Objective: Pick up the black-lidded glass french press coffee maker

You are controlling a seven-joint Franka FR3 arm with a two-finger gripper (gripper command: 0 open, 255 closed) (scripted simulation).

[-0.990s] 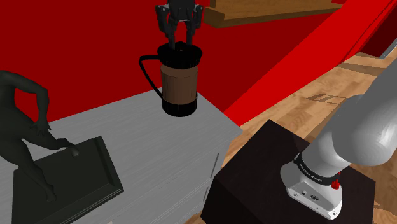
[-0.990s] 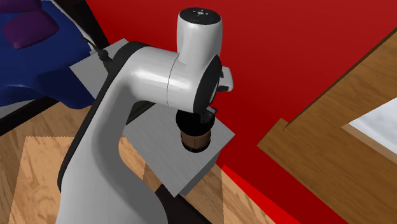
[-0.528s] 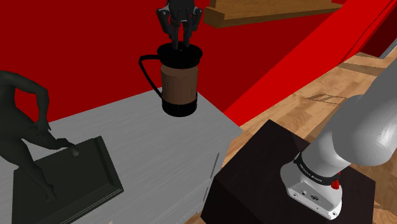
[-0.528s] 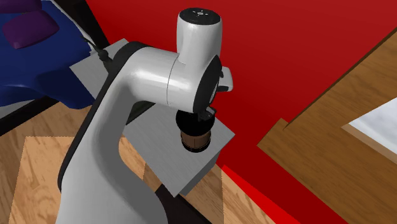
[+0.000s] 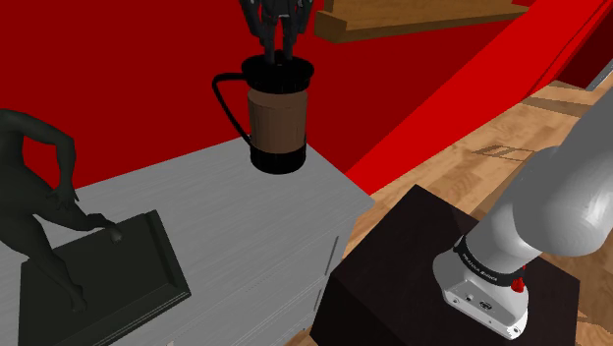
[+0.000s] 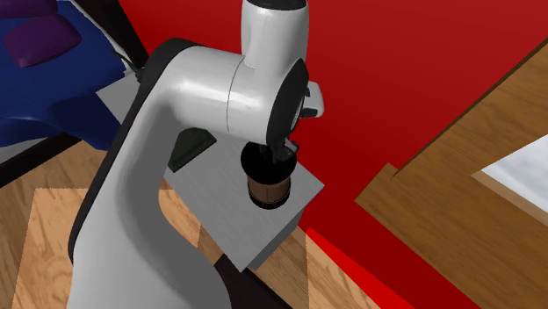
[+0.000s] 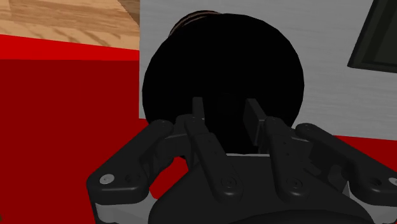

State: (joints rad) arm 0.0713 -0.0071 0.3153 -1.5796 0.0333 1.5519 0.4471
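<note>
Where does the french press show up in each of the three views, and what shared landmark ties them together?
Shoulder view: french press upper middle, at the far corner of the grey cabinet top.
Second exterior view: french press at centre, partly behind the arm.
Wrist view: french press, black lid, just beyond the gripper.
Shared landmark: grey cabinet top.

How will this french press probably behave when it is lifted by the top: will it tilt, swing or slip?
The gripper clasps the french press at the middle of its lid, so it probably hangs nearly upright. Its handle juts to one side, so it may lean slightly that way. Tall on a narrow base, it could tip if pushed.
</note>
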